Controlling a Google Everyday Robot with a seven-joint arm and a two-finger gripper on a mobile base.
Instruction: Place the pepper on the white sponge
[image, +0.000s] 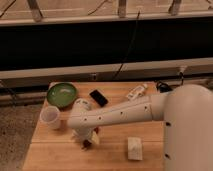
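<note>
A wooden surface (55, 155) is seen from above, and a white arm (120, 114) is stretched across it from the bulky white body at the right edge towards the left. The tool (88, 139) is lowered at the end of this arm, close over the front left part of the surface, and its fingers are spread wide. Nothing is seen to be pinched between them.

The pepper (86, 145) is seen as a small dark red shape on the wood directly under the tool's tip (only part of it is visible, the rest being hidden by the tool). Whether it is touched by the fingers cannot be told.

The white sponge (134, 148) is laid flat near the front edge, to the right of the tool and well apart from the pepper, with bare wood left between them. Nothing is placed on it.

Behind the arm, a green bowl (62, 94) is set at the back left corner, and a black phone (98, 97) is laid just beside it to the right. A white bottle (136, 92) is laid on its side further right along the back. A translucent cup (50, 116) is stood upright near the left edge, in front of the bowl and left of the tool.
</note>
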